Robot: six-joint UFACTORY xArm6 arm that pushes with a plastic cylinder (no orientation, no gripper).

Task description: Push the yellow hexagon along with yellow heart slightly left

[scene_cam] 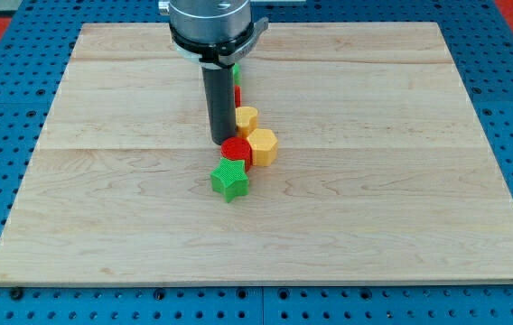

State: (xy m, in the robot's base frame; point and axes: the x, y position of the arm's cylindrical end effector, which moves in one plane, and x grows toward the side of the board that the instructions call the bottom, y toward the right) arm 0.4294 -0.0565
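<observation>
We take the red round block [236, 150] as our landmark, since everything crowds around it near the middle of the table [401, 208]. Our tip [219, 142] stands touching or just beside the red round block, on its upper left in the view. We carry no pincer at all, only this rod, so there is nothing to open or close.

The yellow hexagon [263, 147] sits against the red round block on its right side in the view. The yellow heart [247, 118] lies just above the red round block, up against the rod's right flank and touching or nearly touching the yellow hexagon. The green star [229, 181] lies just below the red round block, touching it.

We judge that our tip is on the wrong side for the job: to send both yellow blocks left, it needs to come round to their right side in the view. The red round block sits in their path and would likely be carried along.

Counting: two yellow blocks, one green star, one red round block. Behind the rod, above the yellow heart, slivers of green [236, 69] and red [237, 94] hint at two more blocks, shapes hidden.
</observation>
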